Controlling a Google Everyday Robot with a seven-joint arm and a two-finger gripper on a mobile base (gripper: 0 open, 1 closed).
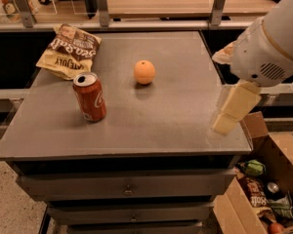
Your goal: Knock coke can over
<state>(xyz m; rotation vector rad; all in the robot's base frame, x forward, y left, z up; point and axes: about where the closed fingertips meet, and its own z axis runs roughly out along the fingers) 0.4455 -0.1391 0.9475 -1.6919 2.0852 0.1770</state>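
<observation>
I've got the coke can (90, 97) in view: red body, white script down its side, silver top with the opening showing, and it's standing upright on the grey tabletop (161, 126). It's on the left half of that surface, toward the front, casting a soft shadow on the grey. Behind it, at the back left corner, a brown and yellow chip bag (70, 51) lies flat, close to the can but apart from it. An orange (144, 72) sits near the middle of the top, behind and to the right of the can, well apart from it. My gripper (232, 111) hangs at the right edge of the table, pointing down beneath the bulky white arm (271, 43), its tip well above the surface, roughly halfway back. I can't tell whether it's spread or closed from this angle, and it holds nothing that I can see. It's well apart from the can, and the orange lies back from the line between them. Under the top are grey drawers (127, 186), and down at the right, on the floor, an open cardboard box (288, 155) holds mixed packets and a dark can
</observation>
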